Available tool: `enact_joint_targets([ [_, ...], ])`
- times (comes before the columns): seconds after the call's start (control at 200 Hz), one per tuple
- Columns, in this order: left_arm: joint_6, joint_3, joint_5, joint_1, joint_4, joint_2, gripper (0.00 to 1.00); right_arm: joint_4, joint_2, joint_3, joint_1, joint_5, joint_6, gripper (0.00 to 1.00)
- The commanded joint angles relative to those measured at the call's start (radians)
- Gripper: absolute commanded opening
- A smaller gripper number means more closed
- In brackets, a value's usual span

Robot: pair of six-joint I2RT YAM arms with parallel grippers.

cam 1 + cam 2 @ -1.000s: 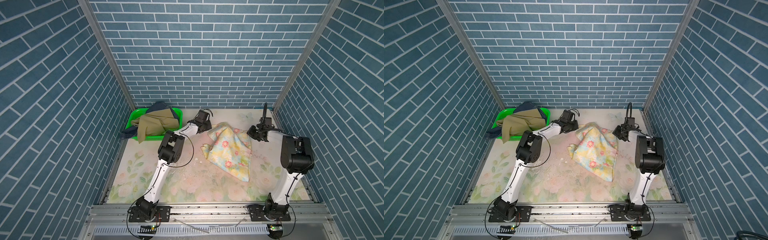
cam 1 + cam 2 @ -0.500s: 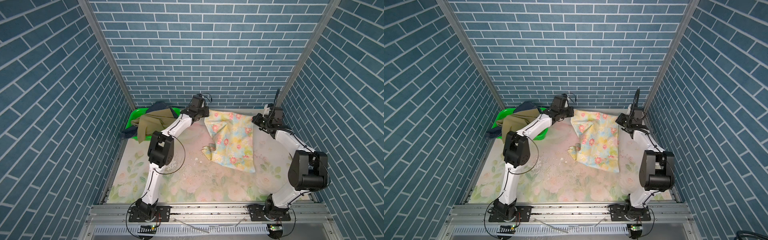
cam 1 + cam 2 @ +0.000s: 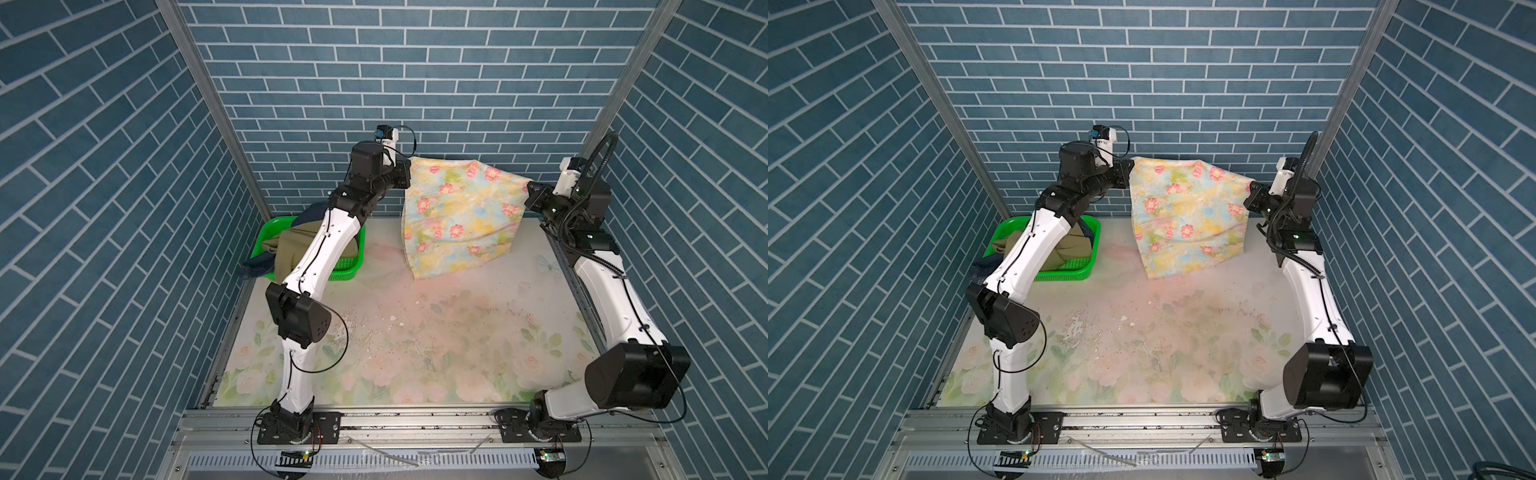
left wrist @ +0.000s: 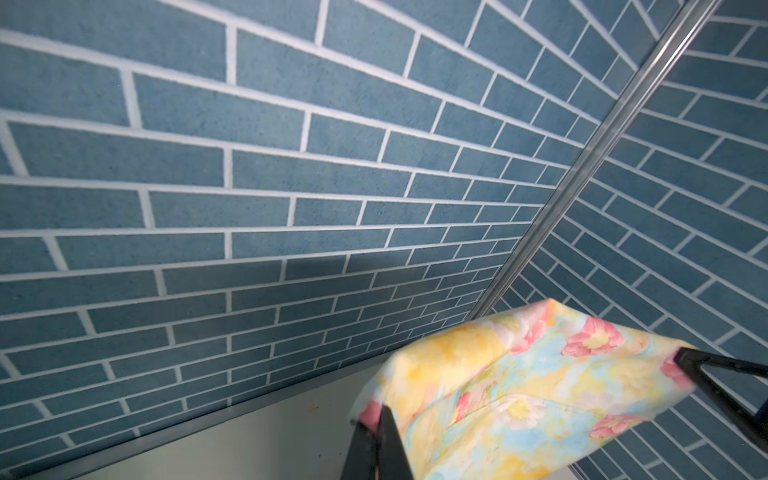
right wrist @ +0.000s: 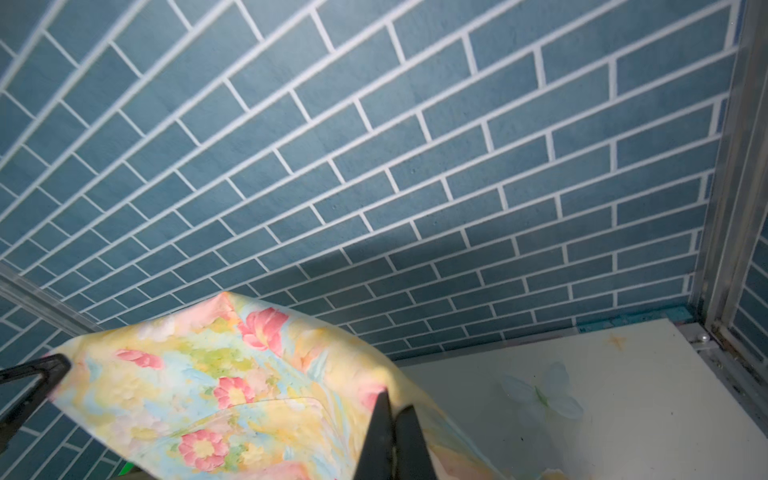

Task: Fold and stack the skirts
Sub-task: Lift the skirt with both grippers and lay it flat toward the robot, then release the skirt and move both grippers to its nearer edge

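The table [image 3: 415, 332] [image 3: 1163, 332] with its faded flower print lies under me, scuffed and flecked in the middle. Over its far half hangs the pastel flowered skirt [image 3: 461, 216] [image 3: 1187, 216] [image 4: 540, 395] [image 5: 208, 395], spread wide as a sheet close to the far wall. I cannot tell whether its lower hem touches the table.

The green basket [image 3: 266, 232] [image 3: 1088, 266] sits in the far left corner, partly behind my left arm. The olive skirt [image 3: 286, 253] [image 3: 1073, 245] is heaped in it. The denim skirt [image 3: 257, 270] [image 3: 978, 270] spills over the basket's left rim.

My left gripper [image 3: 405, 176] [image 3: 1127, 172] [image 4: 382, 415] has its fingers pinched tight on the flowered skirt's upper left corner. My right gripper [image 3: 532, 193] [image 3: 1252, 193] [image 5: 390, 407] is clamped on the upper right corner, a little lower, so the top edge slopes down to the right.
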Motion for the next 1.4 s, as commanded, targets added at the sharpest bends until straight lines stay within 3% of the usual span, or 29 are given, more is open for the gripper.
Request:
enact_joint_targets([
  [0.0, 0.047, -0.214, 0.032, -0.029, 0.064, -0.168, 0.00, 0.015, -0.141, -0.122, 0.007, -0.023, -0.072, 0.00],
  [0.195, 0.014, -0.938, 0.060, -0.091, 0.390, -0.536, 0.00, -0.062, -0.567, -0.625, 0.034, 0.039, -0.049, 0.01],
  [0.25, -0.033, -1.152, 0.057, -0.104, 0.512, -0.635, 0.01, -0.173, -0.735, -0.734, 0.038, 0.081, -0.026, 0.25],
  [0.29, -0.064, -1.298, 0.050, -0.116, 0.591, -0.701, 0.15, -0.272, -0.854, -0.791, 0.040, 0.104, -0.010, 0.50],
  [0.35, -0.102, -1.471, 0.026, -0.126, 0.648, -0.788, 0.54, -0.418, -1.034, -0.848, 0.040, 0.141, 0.027, 0.74],
  [0.385, -0.110, -1.543, 0.021, -0.131, 0.656, -0.833, 0.67, -0.485, -1.118, -0.867, 0.041, 0.147, 0.049, 0.80],
  [0.465, -0.103, -1.632, -0.062, -0.152, 0.585, -0.931, 0.84, -0.583, -1.217, -0.884, 0.040, 0.161, 0.121, 0.80],
  [0.54, -0.084, -1.632, -0.095, -0.154, 0.503, -0.968, 0.90, -0.620, -1.167, -0.885, 0.040, 0.172, 0.172, 0.79],
  [0.66, -0.071, -1.554, -0.157, -0.154, 0.399, -0.922, 0.92, -0.531, -0.922, -0.883, 0.040, 0.123, 0.237, 0.77],
  [0.845, -0.053, -1.287, -0.203, -0.152, 0.202, -0.619, 0.93, -0.347, -0.483, -0.778, 0.036, 0.084, 0.217, 0.74],
  [0.965, -0.045, -1.123, -0.182, -0.151, 0.166, -0.419, 0.94, -0.274, -0.259, -0.671, 0.018, 0.089, 0.196, 0.73],
  [1.15, -0.029, -0.911, -0.147, -0.142, 0.150, -0.169, 0.96, -0.193, 0.002, -0.548, -0.026, 0.099, 0.191, 0.71],
  [1.395, -0.027, -0.736, -0.094, -0.100, 0.135, 0.018, 0.97, -0.110, 0.252, -0.393, -0.071, 0.058, 0.194, 0.64],
])
